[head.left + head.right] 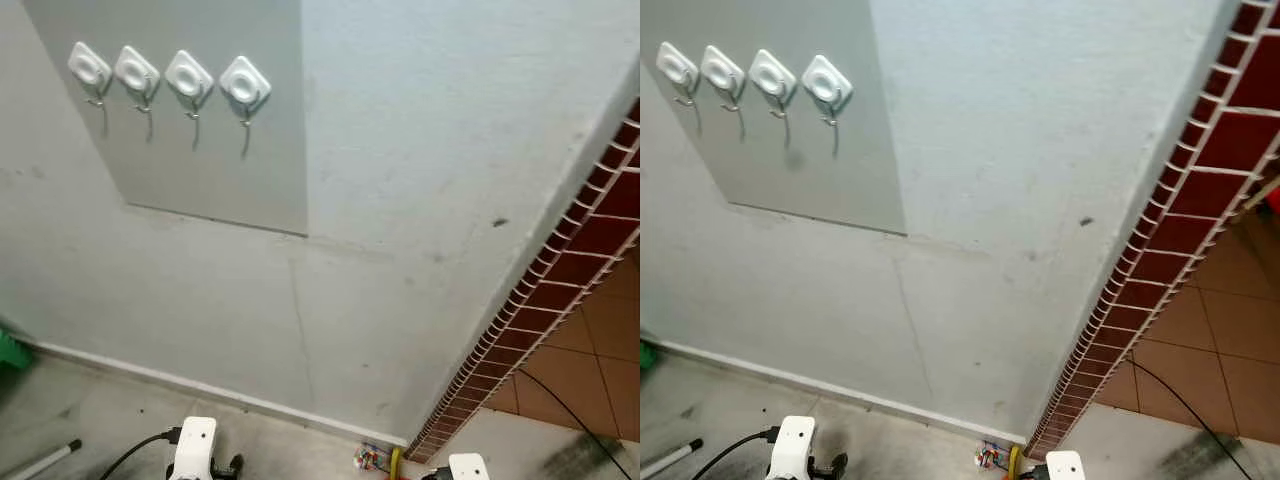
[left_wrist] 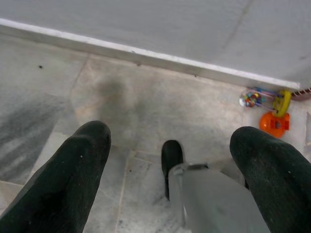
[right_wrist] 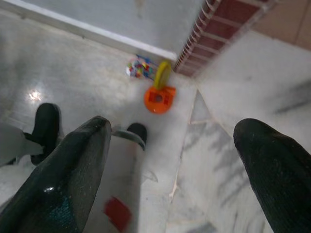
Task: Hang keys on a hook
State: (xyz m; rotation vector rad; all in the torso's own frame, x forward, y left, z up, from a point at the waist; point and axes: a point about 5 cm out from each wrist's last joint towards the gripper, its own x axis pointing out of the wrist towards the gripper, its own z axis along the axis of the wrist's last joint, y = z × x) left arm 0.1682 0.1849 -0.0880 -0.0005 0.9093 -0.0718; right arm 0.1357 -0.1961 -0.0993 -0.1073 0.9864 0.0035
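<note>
Several white adhesive hooks (image 1: 167,75) sit in a row on a grey panel (image 1: 230,150) high on the wall, at the upper left. None of them carries anything. The keys (image 1: 368,458) lie on the floor at the foot of the wall, near the corner: a colourful bunch (image 2: 252,98) with a yellow ring (image 3: 162,74) and an orange tag (image 3: 158,99). My left gripper (image 2: 170,136) hangs high over the floor, open and holding nothing. My right gripper (image 3: 175,126) is also open and holding nothing, with the keys some way beyond its fingers.
A red-brown tiled wall end (image 1: 560,290) juts out on the right, with terracotta floor (image 1: 590,380) and a black cable (image 1: 570,410) behind it. A green object (image 1: 12,350) and a white pole (image 1: 40,460) lie at the left. My own leg (image 2: 194,194) shows below the left gripper.
</note>
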